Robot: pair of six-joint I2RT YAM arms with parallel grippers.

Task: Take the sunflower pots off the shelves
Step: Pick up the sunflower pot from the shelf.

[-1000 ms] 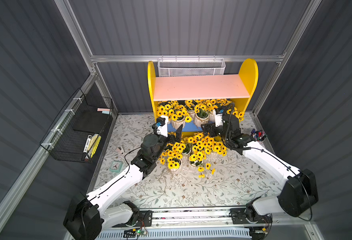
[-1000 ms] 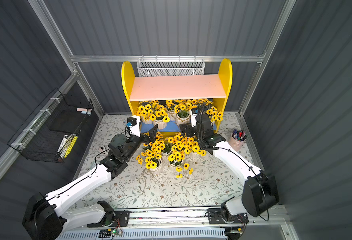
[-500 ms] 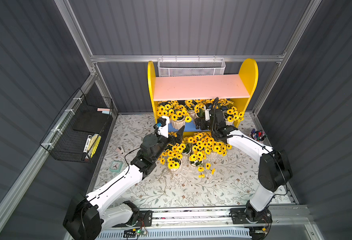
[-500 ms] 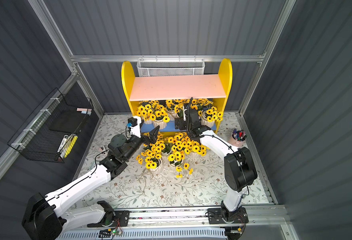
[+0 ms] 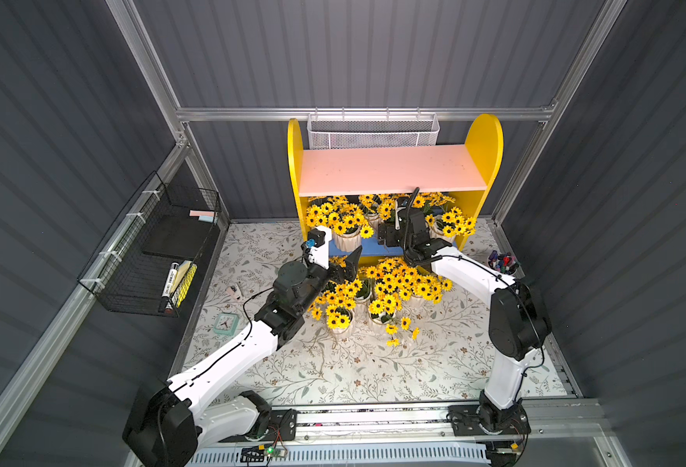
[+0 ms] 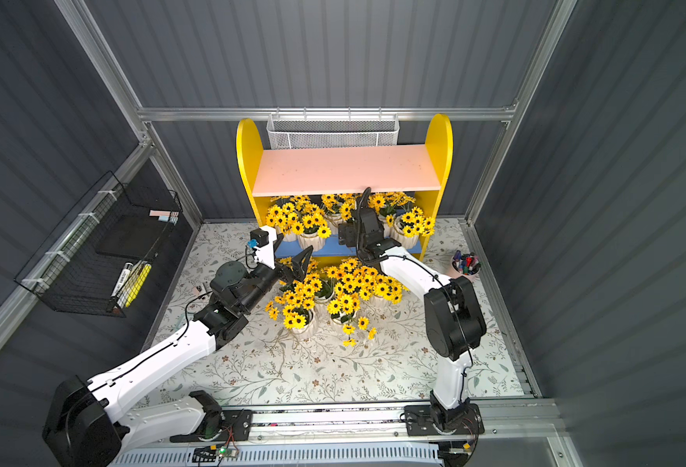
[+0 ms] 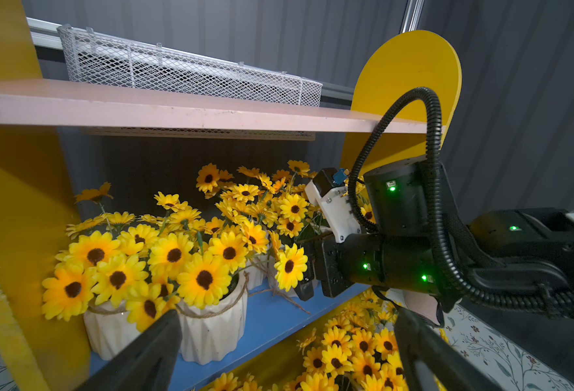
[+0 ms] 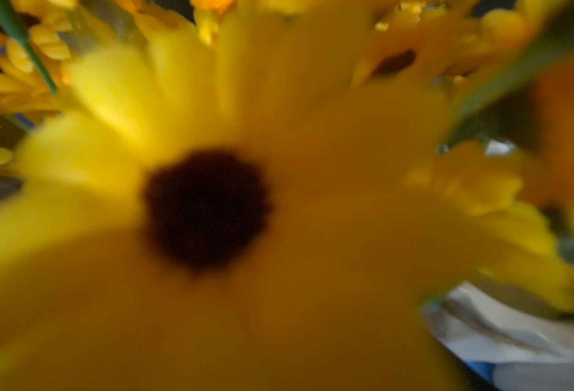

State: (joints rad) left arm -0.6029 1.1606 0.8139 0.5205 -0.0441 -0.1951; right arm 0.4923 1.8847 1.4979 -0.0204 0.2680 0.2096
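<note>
Left gripper (image 7: 287,318): jaws wide apart, empty, bottom of frame, short of the sunflower pots (image 7: 211,333). Right gripper (image 7: 306,274): jaws spread, buried in blooms mid-frame on the shelves (image 7: 261,325).

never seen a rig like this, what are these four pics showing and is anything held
Two white robot arms on a rail work over a flower-patterned table. Two pictures look down from above, almost identical; the other two come from cameras on the arms' wrists. At the back stand the shelves: the pink board is bare, the blue board carries sunflower pots, and more pots stand on the table in front. The left gripper hangs open and empty before the shelves. The right gripper is open among the shelf flowers, gripping nothing visible; its camera shows only a blurred flower.
</note>
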